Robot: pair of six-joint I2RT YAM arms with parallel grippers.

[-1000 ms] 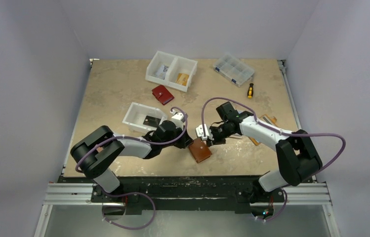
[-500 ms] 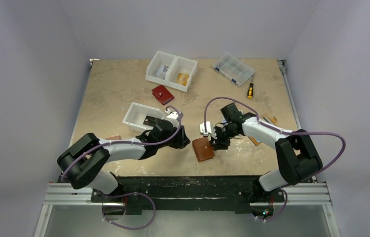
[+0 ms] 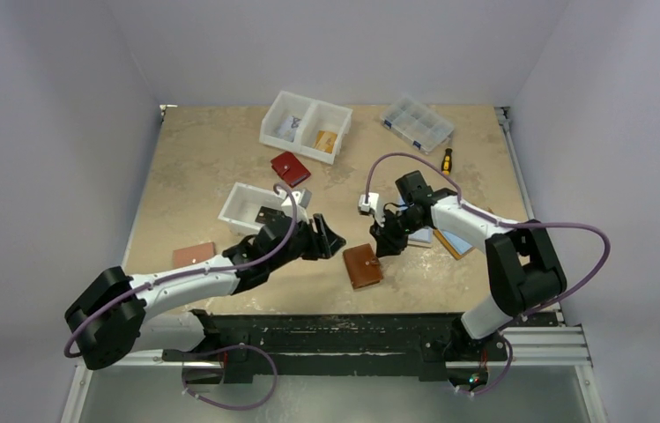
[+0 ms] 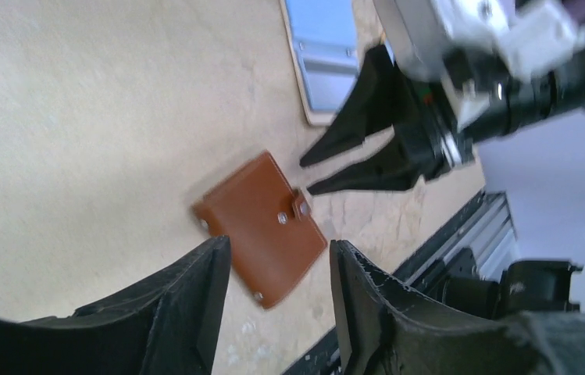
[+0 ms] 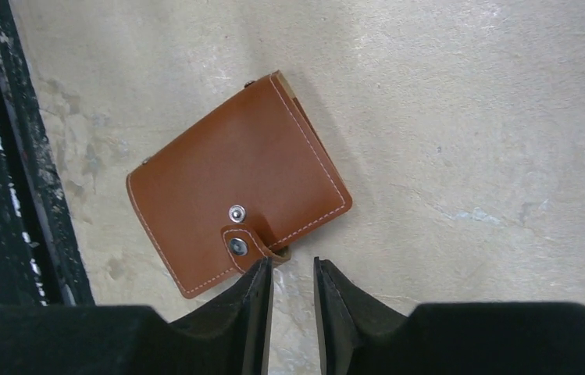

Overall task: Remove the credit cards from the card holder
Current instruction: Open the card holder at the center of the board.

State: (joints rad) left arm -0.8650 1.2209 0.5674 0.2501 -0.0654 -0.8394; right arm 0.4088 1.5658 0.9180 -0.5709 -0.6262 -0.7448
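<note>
We see the brown leather card holder (image 5: 238, 207) lying folded shut, flat on the tan table (image 3: 211, 150) near its front edge, between the two arms. No credit cards show; we judge that any cards are inside the closed holder.

The right gripper (image 5: 289, 264) hovers just beside the holder's snap tab (image 5: 240, 247). Its fingers are parted by only a narrow slit and they hold nothing. The tab looks unfastened, since a bare silver stud (image 5: 236, 212) sits just beside it on the cover.

The left gripper (image 4: 279, 248) hangs above the holder's other side with its jaws spread wide, also empty. An open tan holder with a blue panel (image 4: 324, 55) lies beyond, near the right arm.

We judge that the step in hand is opening the holder, and that no cards are out yet. The next move likely calls for one gripper to pin a cover down while the other catches the free edge by the tab and folds it back.
</note>
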